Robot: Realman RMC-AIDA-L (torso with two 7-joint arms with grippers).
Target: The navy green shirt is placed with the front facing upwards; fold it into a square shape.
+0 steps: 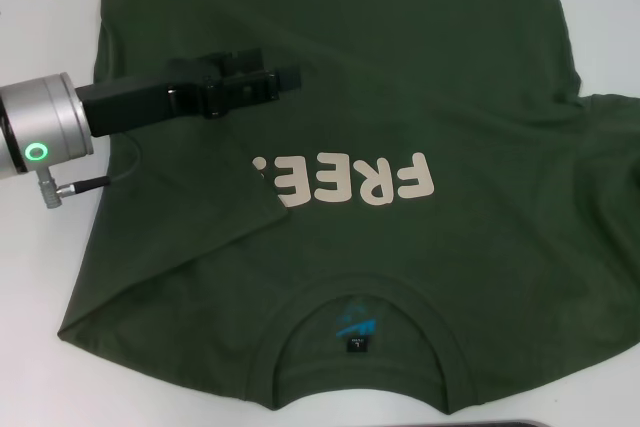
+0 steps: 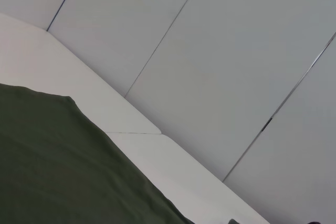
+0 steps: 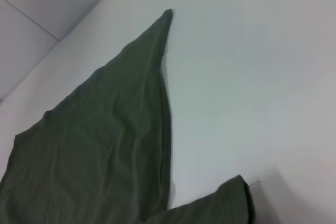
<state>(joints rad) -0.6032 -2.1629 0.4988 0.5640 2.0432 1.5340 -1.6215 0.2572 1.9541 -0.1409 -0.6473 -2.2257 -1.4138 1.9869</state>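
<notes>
Navy green shirt (image 1: 400, 97) is lying front-up on the white table (image 1: 40, 277), collar nearest the robot. Its left side is sitting folded inward, covering part of the cream lettering (image 1: 350, 179). Left gripper (image 1: 285, 77) is hovering over that fold, likely smoothing it; finger state: open. Right gripper is not showing in the head view.

A dark olive-green cotton shirt (image 1: 400, 97) covers most of the white tabletop (image 1: 40, 7); bare table remains at nine o'clock, crossed by the left arm's black gripper (image 1: 285, 77).
</notes>
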